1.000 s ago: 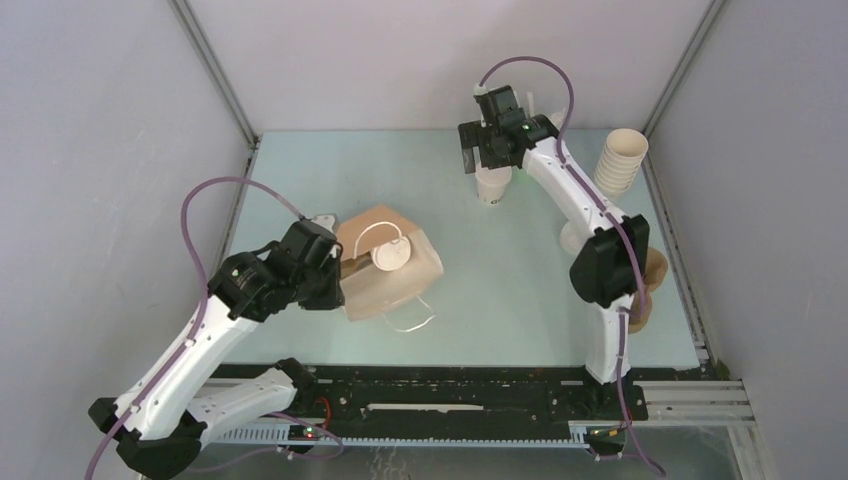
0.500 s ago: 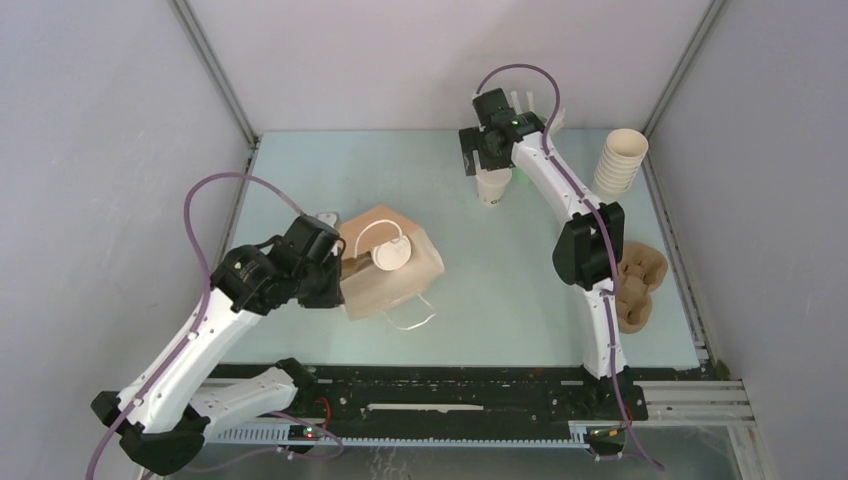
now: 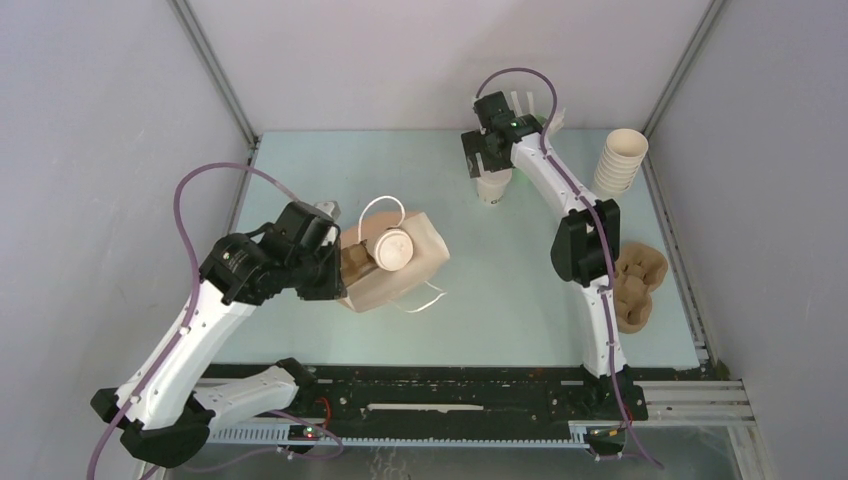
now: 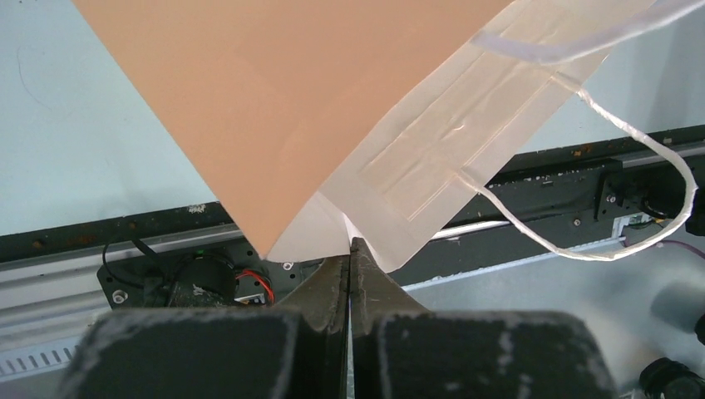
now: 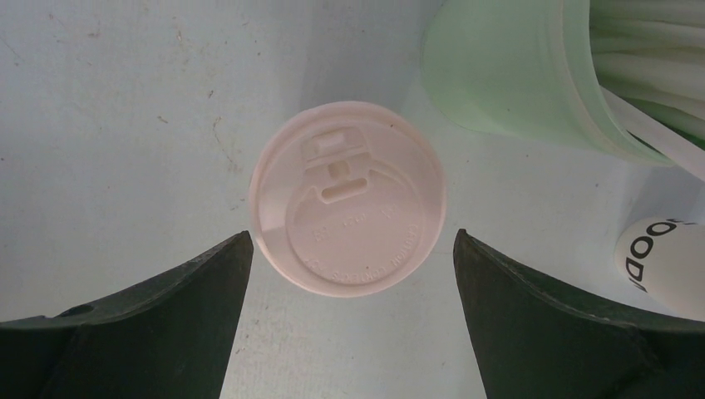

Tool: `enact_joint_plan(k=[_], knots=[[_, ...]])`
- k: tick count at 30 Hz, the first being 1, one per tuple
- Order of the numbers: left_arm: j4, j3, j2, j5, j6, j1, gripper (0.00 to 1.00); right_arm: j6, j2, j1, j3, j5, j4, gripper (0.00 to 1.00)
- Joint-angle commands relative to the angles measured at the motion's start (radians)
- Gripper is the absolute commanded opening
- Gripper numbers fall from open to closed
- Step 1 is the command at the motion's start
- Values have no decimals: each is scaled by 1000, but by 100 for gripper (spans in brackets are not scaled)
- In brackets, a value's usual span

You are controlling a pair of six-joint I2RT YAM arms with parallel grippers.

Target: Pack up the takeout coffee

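far across the bench [image 3: 500, 290], your right end effector [image 5: 351, 238] hangs wide open over one lidded cup [image 5: 347, 198] beside the green cup [image 5: 507, 75]. your left end effector [image 4: 349, 249] pinches the edge of the brown bag [image 4: 274, 108], second lidded cup [image 3: 392, 250] at its mouth.
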Motion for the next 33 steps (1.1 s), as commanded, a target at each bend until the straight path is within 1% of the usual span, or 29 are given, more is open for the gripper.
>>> enact_joint_plan(k=[1, 7, 13, 19, 24, 30, 33], knots=[[-7, 9, -11, 26, -3, 7, 0, -13, 8, -14, 35, -13, 63, 97], [-7, 2, -19, 25, -9, 11, 0, -8, 20, -26, 44, -40, 71, 90], [-4, -5, -31, 22, -13, 11, 0, -13, 32, -26, 49, -48, 73, 93], [0, -11, -32, 24, -12, 13, 0, -19, 57, -23, 78, -52, 70, 91], [1, -13, -34, 25, -10, 13, 0, -14, 66, -21, 80, -61, 68, 93], [1, -14, -33, 25, -5, 16, 0, -12, 75, -19, 83, -65, 67, 91], [1, -17, -35, 25, -2, 18, 0, -10, 74, -17, 82, -68, 58, 93]])
